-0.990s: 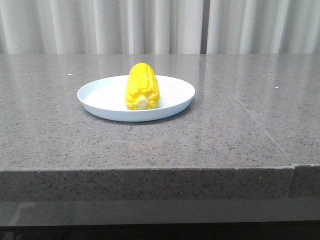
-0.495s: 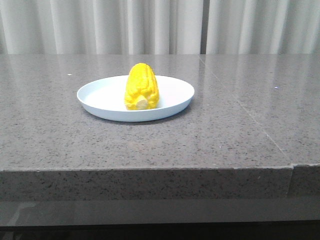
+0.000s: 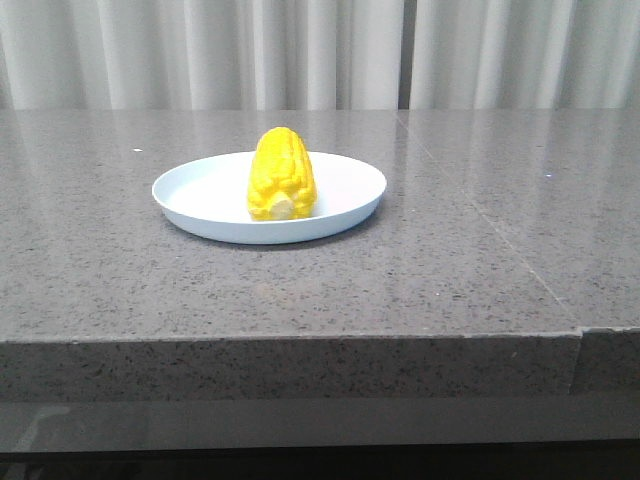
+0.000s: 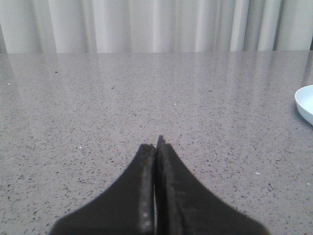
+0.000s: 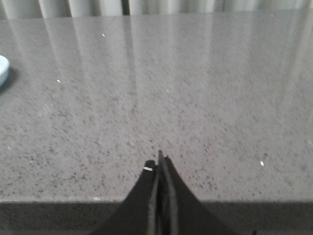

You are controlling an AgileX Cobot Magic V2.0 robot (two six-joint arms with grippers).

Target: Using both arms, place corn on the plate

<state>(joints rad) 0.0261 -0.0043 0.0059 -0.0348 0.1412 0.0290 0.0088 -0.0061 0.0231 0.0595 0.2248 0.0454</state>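
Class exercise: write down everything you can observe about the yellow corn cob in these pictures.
The bright yellow toy corn cob has lengthwise rows of moulded kernels and looks like glossy plastic. It lies on its side, its pale stub end towards the camera and its rounded tip pointing away. It rests near the middle of the round, shallow, pale blue-white plastic plate on the grey speckled stone table. Only the plate touches it.

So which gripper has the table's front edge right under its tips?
The right gripper: the table edge crosses just below its shut tips. The left gripper, also shut, sits over open tabletop.
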